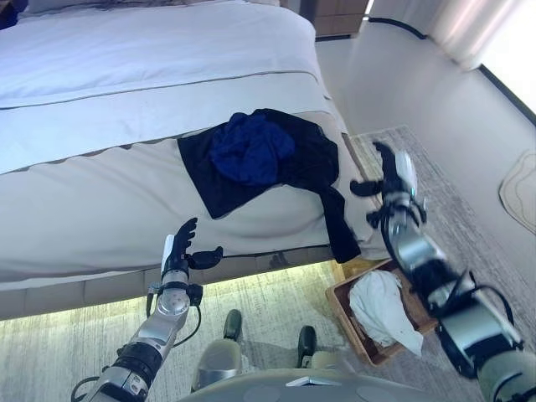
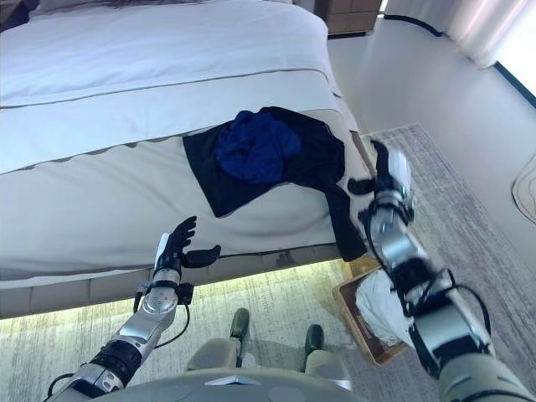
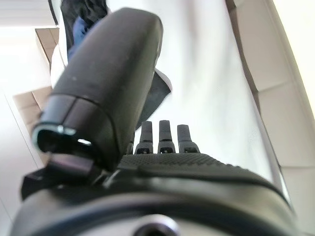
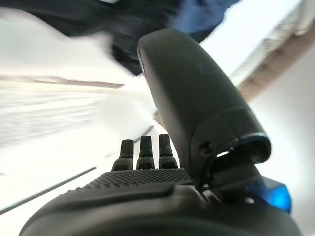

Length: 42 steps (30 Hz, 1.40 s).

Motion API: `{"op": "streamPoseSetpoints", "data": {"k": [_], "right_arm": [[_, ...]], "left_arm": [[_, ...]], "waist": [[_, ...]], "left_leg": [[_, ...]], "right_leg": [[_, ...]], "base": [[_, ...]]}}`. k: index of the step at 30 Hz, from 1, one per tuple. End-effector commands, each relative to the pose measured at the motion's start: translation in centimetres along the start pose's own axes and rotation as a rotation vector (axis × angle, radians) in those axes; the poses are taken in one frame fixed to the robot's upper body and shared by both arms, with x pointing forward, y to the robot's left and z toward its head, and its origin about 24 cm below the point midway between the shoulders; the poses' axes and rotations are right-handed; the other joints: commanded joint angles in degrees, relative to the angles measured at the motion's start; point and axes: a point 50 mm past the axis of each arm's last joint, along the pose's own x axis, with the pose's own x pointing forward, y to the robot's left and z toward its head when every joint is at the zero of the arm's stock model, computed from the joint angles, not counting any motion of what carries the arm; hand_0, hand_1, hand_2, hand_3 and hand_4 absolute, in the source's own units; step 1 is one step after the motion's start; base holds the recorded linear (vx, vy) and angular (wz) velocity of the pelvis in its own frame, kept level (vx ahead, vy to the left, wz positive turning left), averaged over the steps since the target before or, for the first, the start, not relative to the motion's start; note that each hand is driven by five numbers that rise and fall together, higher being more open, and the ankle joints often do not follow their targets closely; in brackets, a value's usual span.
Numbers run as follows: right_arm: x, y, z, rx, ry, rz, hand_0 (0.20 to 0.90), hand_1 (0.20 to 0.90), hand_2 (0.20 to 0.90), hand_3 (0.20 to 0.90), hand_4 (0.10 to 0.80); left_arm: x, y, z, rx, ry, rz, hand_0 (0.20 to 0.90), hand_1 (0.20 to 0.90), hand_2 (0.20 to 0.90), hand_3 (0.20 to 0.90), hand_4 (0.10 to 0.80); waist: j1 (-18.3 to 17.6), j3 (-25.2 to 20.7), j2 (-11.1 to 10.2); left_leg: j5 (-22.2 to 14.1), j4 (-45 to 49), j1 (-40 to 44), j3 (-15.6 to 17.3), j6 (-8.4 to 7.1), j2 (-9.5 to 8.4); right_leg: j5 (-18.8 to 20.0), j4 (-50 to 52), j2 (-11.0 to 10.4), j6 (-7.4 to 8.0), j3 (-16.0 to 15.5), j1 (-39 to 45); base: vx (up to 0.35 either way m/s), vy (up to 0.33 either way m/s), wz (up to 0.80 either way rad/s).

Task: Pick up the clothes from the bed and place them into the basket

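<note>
no readable text, labels or numbers

My right hand is reaching, fingers straight, toward dark and blue clothes lying on the bed.

A bedroom is shown, possibly in a hotel. A wide bed made up with white linen fills most of the view, lit from beneath by a light strip. A grey patterned carpet covers the floor, and pale curtains hang at the far corner.
</note>
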Motion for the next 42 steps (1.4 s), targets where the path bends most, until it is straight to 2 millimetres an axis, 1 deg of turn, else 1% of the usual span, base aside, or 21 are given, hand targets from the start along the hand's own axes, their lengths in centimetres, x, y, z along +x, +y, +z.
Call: {"op": "streamPoseSetpoints", "data": {"k": [1,5,8,11,13,14,15,16,18,20,22,23,24,25,26,29,32,34,36,39,42], "right_arm": [[3.3,-4.0,6.0,-0.056,-0.177,-0.083,0.900,0.900,0.900,0.900,0.800],[4.1,-4.7,6.0,-0.115,-0.150,-0.050,0.900,0.900,0.900,0.900,0.800],[4.3,-4.7,5.9,-0.139,-0.129,-0.024,0.900,0.900,0.900,0.900,0.800],[4.7,-5.3,5.8,-0.157,-0.098,-0.016,0.900,0.900,0.900,0.900,0.800],[5.3,-6.6,6.4,-0.170,-0.096,-0.061,0.900,0.900,0.900,0.900,0.800],[5.7,-7.5,6.9,-0.176,-0.099,-0.096,0.900,0.900,0.900,0.900,0.800],[5.8,-8.0,7.2,-0.180,-0.101,-0.115,0.900,0.900,0.900,0.900,0.800],[6.1,-9.4,7.7,-0.183,-0.098,-0.165,0.900,0.900,0.900,0.900,0.800],[6.3,-10.4,8.3,-0.166,-0.097,-0.217,0.900,0.900,0.900,0.900,0.800],[6.5,-11.1,9.0,-0.169,-0.090,-0.249,0.900,0.900,0.900,0.900,0.800],[6.7,-11.6,9.3,-0.168,-0.086,-0.269,0.900,0.900,0.900,0.900,0.800],[6.7,-12.2,9.6,-0.163,-0.084,-0.288,0.900,0.900,0.900,0.900,0.800],[6.8,-12.5,9.8,-0.160,-0.083,-0.300,0.900,0.900,0.900,0.900,0.800],[6.8,-13.0,10.0,-0.152,-0.078,-0.324,0.900,0.900,0.900,0.900,0.800],[6.9,-14.0,10.3,-0.142,-0.066,-0.359,0.900,0.900,0.900,0.900,0.800],[6.9,-15.6,11.0,-0.102,-0.052,-0.413,0.900,0.900,0.900,0.900,0.800],[6.8,-16.7,11.3,-0.037,-0.040,-0.463,0.900,0.900,0.900,0.900,0.800],[6.7,-18.1,11.9,0.008,-0.035,-0.506,0.900,0.900,0.900,0.900,0.800],[6.6,-18.7,12.1,0.037,-0.034,-0.523,0.900,0.900,0.900,0.900,0.800],[6.3,-20.6,12.7,0.111,-0.027,-0.568,0.900,0.900,0.900,0.900,0.800],[6.1,-21.5,13.0,0.168,-0.031,-0.589,0.900,0.900,0.900,0.900,0.800]], "left_arm": [[1.6,0.6,3.9,0.107,-0.191,-0.026,0.900,0.900,0.900,0.900,0.800],[1.3,0.8,3.2,0.142,-0.193,-0.056,0.900,0.900,0.900,0.900,0.800],[1.0,1.1,3.0,0.171,-0.210,-0.073,0.900,0.900,0.900,0.900,0.800],[0.9,1.6,3.6,0.207,-0.259,-0.089,0.900,0.900,0.900,0.900,0.800],[1.2,1.8,5.5,0.212,-0.351,-0.085,0.900,0.900,0.900,0.900,0.800],[1.4,1.9,6.7,0.203,-0.407,-0.077,0.900,0.900,0.900,0.900,0.800],[1.5,1.9,7.4,0.197,-0.436,-0.072,0.900,0.900,0.900,0.900,0.800],[1.6,2.2,9.3,0.176,-0.511,-0.051,0.900,0.900,0.900,0.900,0.800],[1.6,2.4,11.0,0.139,-0.572,-0.027,0.900,0.900,0.900,0.900,0.800],[1.4,2.5,12.2,0.108,-0.612,-0.015,0.900,0.900,0.900,0.900,0.800],[1.2,2.5,12.6,0.092,-0.626,-0.015,0.900,0.900,0.900,0.900,0.800],[1.0,2.4,12.9,0.087,-0.638,-0.020,0.900,0.900,0.900,0.900,0.800],[1.0,2.4,13.1,0.083,-0.644,-0.023,0.900,0.900,0.900,0.900,0.800],[0.7,2.3,13.3,0.076,-0.652,-0.033,0.900,0.900,0.900,0.900,0.800],[0.4,2.1,13.3,0.070,-0.663,-0.052,0.900,0.900,0.900,0.900,0.800],[-0.2,2.0,13.2,0.048,-0.674,-0.069,0.900,0.900,0.900,0.900,0.800],[-0.7,1.9,13.1,0.030,-0.688,-0.081,0.900,0.900,0.900,0.900,0.800],[-1.3,1.9,13.1,0.018,-0.711,-0.092,0.900,0.900,0.900,0.900,0.800],[-1.6,2.0,13.3,0.013,-0.722,-0.095,0.900,0.900,0.900,0.900,0.800],[-2.2,2.6,13.3,-0.013,-0.743,-0.093,0.900,0.900,0.900,0.900,0.800],[-2.5,2.9,13.2,-0.039,-0.743,-0.093,0.900,0.900,0.900,0.900,0.800]], "waist": [[4.1,-3.7,-1.2],[5.7,-4.3,-1.2],[6.7,-4.4,-1.1],[7.9,-3.5,-0.8],[9.0,-0.2,0.3],[9.6,1.9,0.9],[9.8,2.9,1.2],[10.4,6.0,2.1],[11.0,9.4,3.0],[11.8,12.0,3.8],[12.3,13.2,4.3],[12.6,14.1,4.8],[12.7,14.6,5.0],[13.1,15.5,5.3],[13.6,16.5,5.9],[14.3,16.9,7.1],[14.7,16.9,7.9],[15.0,16.9,8.6],[15.1,16.9,8.8],[15.3,16.9,9.3],[15.4,16.9,9.4]], "left_leg": [[-4.6,0.2,1.1,-0.6,1.72,-2.42],[-3.9,0.2,0.6,-2.2,1.66,-2.75],[-3.5,0.2,0.4,-3.2,1.58,-2.78],[-3.0,0.8,-0.4,-4.4,1.49,-2.86],[-3.0,4.6,-3.6,-5.4,1.46,-3.25],[-3.2,7.0,-5.7,-5.9,1.44,-3.69],[-3.5,8.3,-6.9,-6.0,1.44,-3.94],[-4.4,12.3,-9.8,-5.9,1.32,-4.73],[-6.0,17.8,-13.7,-5.8,1.41,-5.86],[-8.2,23.3,-17.2,-5.4,1.93,-7.09],[-9.3,26.3,-19.3,-4.8,2.46,-7.80],[-10.0,28.9,-21.1,-4.4,2.47,-8.50],[-10.5,30.2,-22.1,-4.2,2.48,-8.79],[-13.2,33.0,-23.0,-3.7,2.70,-9.34],[-14.3,35.6,-24.7,-3.2,3.23,-10.15],[-15.4,39.4,-28.5,-2.7,3.93,-11.17],[-16.2,42.6,-32.4,-2.7,4.33,-11.85],[-16.9,45.5,-35.9,-2.8,4.64,-12.37],[-17.1,46.7,-37.2,-2.7,4.83,-12.61],[-18.0,49.9,-40.6,-2.3,5.30,-13.26],[-18.5,51.8,-42.3,-2.4,5.44,-13.50]], "right_leg": [[0.4,1.4,-1.6,-0.77,-1.4,0.0],[-0.2,1.6,-1.7,-0.97,-2.6,0.5],[-0.9,2.6,-1.8,-1.21,-3.5,0.6],[-2.7,6.2,-2.0,-1.68,-4.6,-0.5],[-4.5,11.3,-2.7,-2.39,-5.6,-3.2],[-5.3,13.6,-3.3,-2.67,-6.2,-4.9],[-5.8,14.8,-3.6,-2.77,-6.4,-5.9],[-7.1,17.7,-4.5,-3.23,-7.2,-7.9],[-8.8,22.4,-5.6,-3.67,-7.4,-10.9],[-11.4,28.5,-6.6,-4.16,-7.6,-14.2],[-13.0,32.9,-7.1,-4.51,-7.8,-16.6],[-13.9,35.7,-7.6,-4.79,-7.9,-17.9],[-14.5,37.2,-8.0,-4.90,-8.0,-18.8],[-17.2,40.6,-8.5,-4.92,-7.4,-19.6],[-18.6,44.3,-9.4,-5.24,-7.8,-21.5],[-20.1,49.2,-10.1,-5.68,-7.7,-25.5],[-21.0,52.6,-10.2,-6.06,-7.3,-29.6],[-21.8,55.8,-10.3,-6.50,-6.8,-33.5],[-22.3,57.0,-10.2,-6.75,-6.6,-34.8],[-23.2,59.8,-9.8,-7.40,-6.2,-38.5],[-23.7,61.5,-9.7,-7.52,-5.8,-40.5]], "base": [[0.117,0.026,0.20],[0.124,0.012,0.28],[0.141,0.011,0.28],[0.100,0.042,0.26],[-0.119,0.078,0.27],[-0.213,0.080,0.23],[-0.262,0.106,0.21],[-0.237,0.106,0.19],[-0.193,0.092,0.19],[-0.086,0.074,0.15],[-0.027,0.071,0.12],[-0.022,0.057,0.16],[0.052,0.010,0.16],[0.077,0.021,0.17],[0.071,0.024,0.16],[0.010,0.043,0.20],[0.002,0.014,0.11],[0.000,0.006,0.11],[0.016,-0.012,0.08],[0.036,-0.022,0.04],[0.038,-0.011,0.01]]}}
